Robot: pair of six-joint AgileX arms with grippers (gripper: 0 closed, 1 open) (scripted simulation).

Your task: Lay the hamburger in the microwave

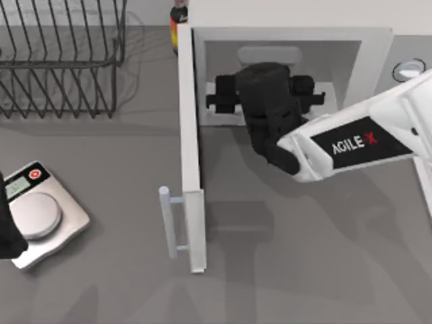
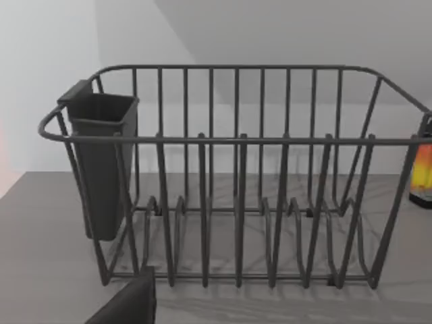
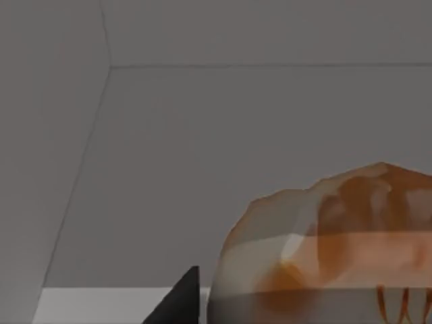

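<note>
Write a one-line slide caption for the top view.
Right gripper reaches into the open microwave; left arm parked beside the scale.

The top view looks straight down on the grey table (image 1: 290, 270), sharing the black wire dish rack (image 1: 61, 61) with the left wrist view's near, level look, while the right wrist view sits close inside the white boxy microwave's pale cavity (image 3: 236, 148).

White letters "AGILE" and a red "X" stand on a black panel on the right arm (image 1: 358, 142); nothing else is legible.
</note>
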